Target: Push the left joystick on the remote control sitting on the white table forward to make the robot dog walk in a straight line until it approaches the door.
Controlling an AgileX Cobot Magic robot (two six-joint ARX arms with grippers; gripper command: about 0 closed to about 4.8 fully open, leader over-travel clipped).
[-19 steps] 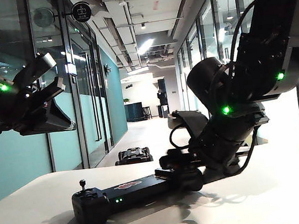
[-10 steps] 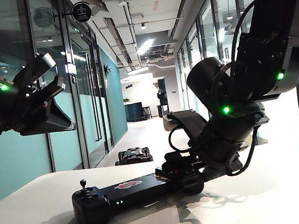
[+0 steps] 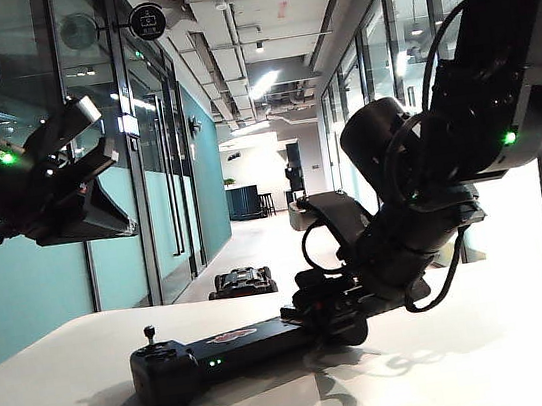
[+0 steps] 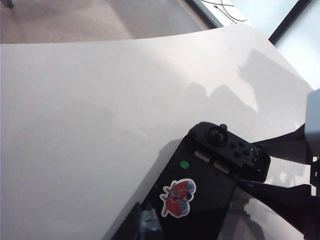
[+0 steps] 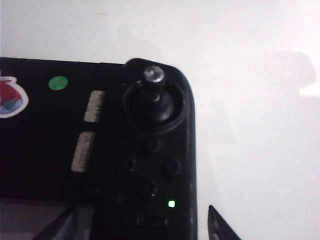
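A black remote control (image 3: 236,351) is seen lying flat on the white tabletop (image 3: 66,393), its long axis running left to right. The left joystick (image 3: 150,334) stands upright at its left end. The right end is hidden by the right tool (image 3: 328,308), whose fingers are spread about that end; contact cannot be made out. The left tool (image 3: 98,192) is held raised, fingers closed, empty. The robot dog (image 3: 243,282) is partly hidden behind the tabletop edge.

Exterior: low, level with table (image 3: 66,393), facing corridor. Wrist views: looking down, close above remote (image 4: 200,190); shared.
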